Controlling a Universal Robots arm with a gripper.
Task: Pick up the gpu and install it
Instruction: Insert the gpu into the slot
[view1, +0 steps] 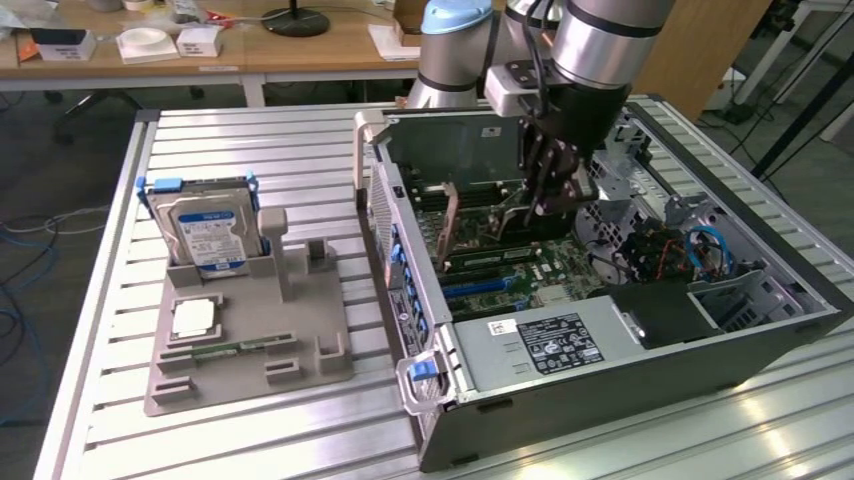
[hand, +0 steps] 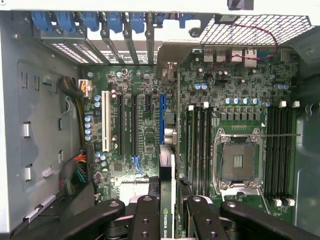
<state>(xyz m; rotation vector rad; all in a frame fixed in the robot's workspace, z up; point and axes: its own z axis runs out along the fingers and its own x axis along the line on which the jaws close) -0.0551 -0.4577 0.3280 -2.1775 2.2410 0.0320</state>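
In the exterior view, the claw (view1: 551, 200) is lowered inside the open case (view1: 747, 330), closed on the upright gpu (view1: 514, 212). In the wrist view, the gpu (hand: 167, 200) is gripped edge-on between the fingers (hand: 147, 217), above the motherboard (hand: 135, 125) slots.

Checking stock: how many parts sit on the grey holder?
3: hard drive upright at the back, pale square part midway, memory stick in front; drive may hide more.
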